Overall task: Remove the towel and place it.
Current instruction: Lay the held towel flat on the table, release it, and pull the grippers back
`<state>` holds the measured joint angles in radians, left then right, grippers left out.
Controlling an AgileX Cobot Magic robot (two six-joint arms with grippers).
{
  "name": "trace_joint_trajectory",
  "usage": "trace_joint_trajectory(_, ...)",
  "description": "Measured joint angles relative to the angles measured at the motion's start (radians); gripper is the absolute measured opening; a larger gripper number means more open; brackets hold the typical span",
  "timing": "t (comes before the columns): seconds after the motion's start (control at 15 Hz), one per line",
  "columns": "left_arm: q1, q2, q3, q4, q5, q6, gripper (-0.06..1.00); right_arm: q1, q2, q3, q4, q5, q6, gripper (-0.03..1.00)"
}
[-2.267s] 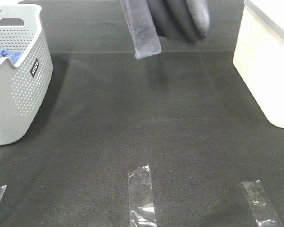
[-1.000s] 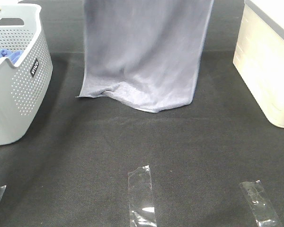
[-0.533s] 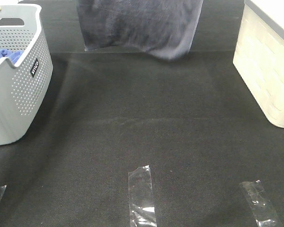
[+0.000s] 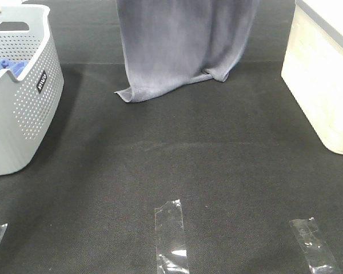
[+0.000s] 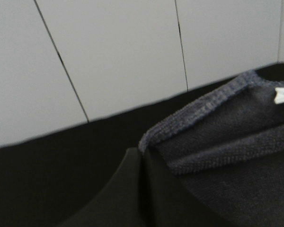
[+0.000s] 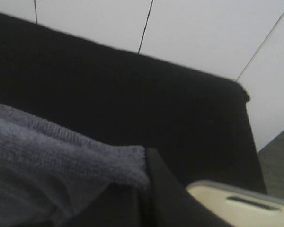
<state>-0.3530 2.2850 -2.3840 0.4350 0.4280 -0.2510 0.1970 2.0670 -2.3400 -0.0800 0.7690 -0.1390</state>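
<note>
Towel [image 4: 177,48] hangs spread at the back middle of the table [image 4: 217,165], with its bottom hem bunched and touching the black surface (the top edge runs out of the high view). Left tool [image 5: 142,163] is clenched on one hemmed corner, right tool [image 6: 146,163] on the other. Grey basket [image 4: 28,108] sits left, cream bin [image 4: 326,91] right, both apart from it.

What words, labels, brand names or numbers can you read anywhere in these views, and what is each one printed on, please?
Black label on the grey basket: white letters, turned sideways, too blurred to read.
White tag on the towel: only a faint mark, too small to read.
No other text shows in any view.
</note>
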Motion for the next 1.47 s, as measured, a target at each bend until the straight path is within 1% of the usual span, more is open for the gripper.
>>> trace_joint_trajectory(0.07,-0.029,-0.011,0.0,-0.017,0.189,0.0,0.0,0.0,0.0,0.0,0.027,0.127,0.0,0.0)
trace_joint_trajectory(0.13,-0.029,-0.011,0.0,-0.017,0.189,0.0,0.0,0.0,0.0,0.0,0.027,0.127,0.0,0.0)
trace_joint_trajectory(0.2,-0.049,-0.017,0.0,-0.031,0.342,0.0,0.0,0.0,0.0,0.0,0.071,0.227,0.0,0.0)
trace_joint_trajectory(0.27,-0.055,-0.019,0.0,-0.044,0.433,0.0,0.0,0.0,0.0,0.0,0.108,0.297,0.0,0.0)
trace_joint_trajectory(0.33,-0.055,-0.018,0.0,-0.076,0.507,0.0,0.0,0.0,0.0,0.0,0.142,0.357,0.0,0.0)
trace_joint_trajectory(0.47,-0.055,-0.023,0.0,-0.143,0.646,0.007,0.0,0.0,0.0,0.0,0.177,0.434,0.008,0.0)
trace_joint_trajectory(0.53,-0.055,-0.028,0.0,-0.17,0.702,0.02,0.0,0.0,0.0,0.001,0.182,0.442,0.021,0.0)
trace_joint_trajectory(0.67,-0.055,-0.038,0.0,-0.206,0.754,0.035,0.0,0.0,-0.007,0.024,0.194,0.448,0.046,0.0)
trace_joint_trajectory(0.8,-0.054,-0.056,0.0,-0.211,0.773,0.041,0.0,0.0,-0.035,0.085,0.227,0.451,0.053,0.0)
trace_joint_trajectory(1.0,-0.051,-0.102,0.012,-0.291,0.778,0.06,0.0,-0.001,-0.129,0.28,0.231,0.45,0.055,0.0)
trace_joint_trajectory(1.07,-0.051,-0.145,0.092,-0.34,0.777,0.07,0.0,-0.004,-0.19,0.394,0.237,0.449,0.055,0.0)
trace_joint_trajectory(1.2,-0.051,-0.245,0.27,-0.403,0.777,0.08,0.0,-0.008,-0.277,0.548,0.26,0.448,0.053,0.0)
trace_joint_trajectory(1.33,-0.051,-0.372,0.476,-0.435,0.778,0.082,0.0,-0.008,-0.373,0.685,0.291,0.447,0.052,0.0)
trace_joint_trajectory(1.47,-0.051,-0.498,0.63,-0.457,0.777,0.082,0.0,-0.008,-0.465,0.837,0.332,0.447,0.051,0.0)
